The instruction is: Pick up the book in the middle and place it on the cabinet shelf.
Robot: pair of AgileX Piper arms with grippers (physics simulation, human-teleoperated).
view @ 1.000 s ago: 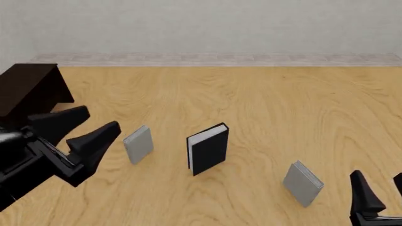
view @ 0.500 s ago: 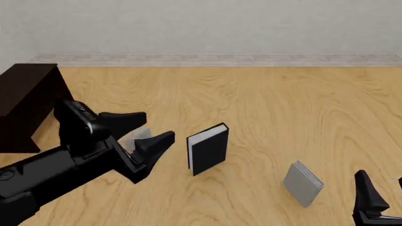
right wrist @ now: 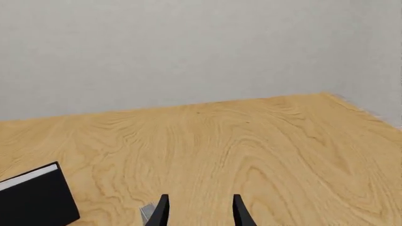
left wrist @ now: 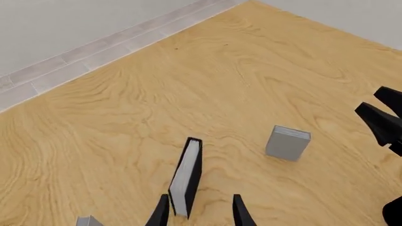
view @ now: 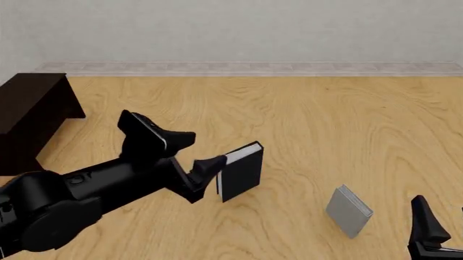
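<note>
Standing upright near the middle of the wooden bench, the book showed its white page edges to the left pincer, whose fingers were spread wide, one on each side of the book's near edge without touching it in the left wrist view. The cabinet shelf sat well apart at the far left. The right pincer hovered open near a grey book.
</note>
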